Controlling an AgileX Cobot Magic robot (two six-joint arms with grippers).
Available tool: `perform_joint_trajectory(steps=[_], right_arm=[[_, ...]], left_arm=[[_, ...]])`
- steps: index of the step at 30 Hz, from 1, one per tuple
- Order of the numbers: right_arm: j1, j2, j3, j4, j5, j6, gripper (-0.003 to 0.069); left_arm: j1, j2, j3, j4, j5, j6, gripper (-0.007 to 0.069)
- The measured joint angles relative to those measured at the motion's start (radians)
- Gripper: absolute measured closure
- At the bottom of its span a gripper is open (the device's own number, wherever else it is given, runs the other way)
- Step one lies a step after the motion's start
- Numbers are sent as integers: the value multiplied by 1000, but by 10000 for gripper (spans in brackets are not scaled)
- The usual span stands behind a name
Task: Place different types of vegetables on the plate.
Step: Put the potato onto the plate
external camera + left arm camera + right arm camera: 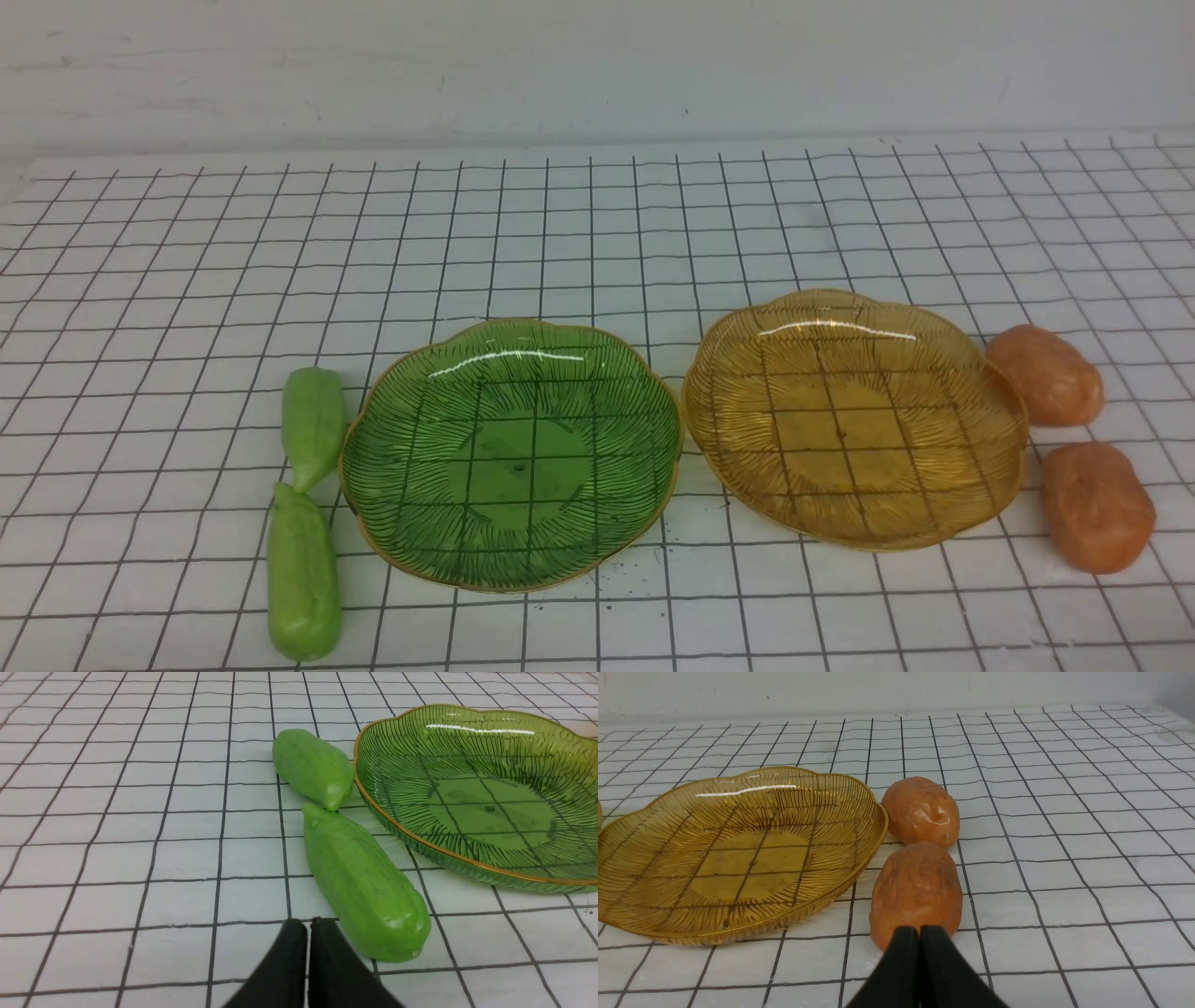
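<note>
Two light-green cucumber pieces lie end to end left of the green plate (401, 439): the far one (313, 425) and the near one (302, 574). Two orange-brown potatoes lie right of the amber plate (747, 373): the far one (1046, 375) and the near one (1096, 505). Both plates hold nothing. Neither gripper shows in the front view. In the left wrist view my left gripper (308, 926) is shut and empty, just short of the near cucumber (364, 886). In the right wrist view my right gripper (920, 933) is shut and empty, just short of the near potato (915, 886).
The things lie on a white cloth with a black grid (597, 233). A white wall (597, 65) rises behind the table's far edge. The two plates stand side by side, nearly touching.
</note>
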Motion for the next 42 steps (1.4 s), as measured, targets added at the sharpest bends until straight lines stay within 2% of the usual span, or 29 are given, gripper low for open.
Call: perform_joint_trajectory(steps=[5,6,11,12,14,17,22,27,30,36,38,41,42], right_arm=[[0,0,0,0,0,0,673],[0,0,0,-2,0,0,673],[0,0,1,-42,-10,0,673],[0,0,2,-47,-12,1,673],[0,0,7,-36,-42,41,673],[0,0,8,97,-92,160,673],[0,0,8,366,-183,359,673],[0,0,8,476,-255,400,673],[0,0,8,502,-303,396,673],[0,10,-143,432,-303,231,673],[0,78,-243,363,-208,135,673],[0,180,-313,317,-76,105,673],[0,281,-358,283,27,98,673]], left_arm=[[0,0,0,-3,-5,0,632],[0,0,0,-45,-15,-6,632],[0,0,0,-415,-18,-164,632],[0,0,1,-435,-18,-172,632],[0,0,1,-665,-20,-245,632],[0,0,1,-862,-27,-261,632],[0,0,1,-1039,-89,-210,632],[0,0,1,-1152,-104,-153,632],[0,0,-16,-1171,-105,-107,632],[0,90,-190,-1165,-51,64,632],[0,198,-267,-1122,16,127,632],[0,309,-320,-1050,70,170,632],[0,382,-349,-987,96,190,632]])
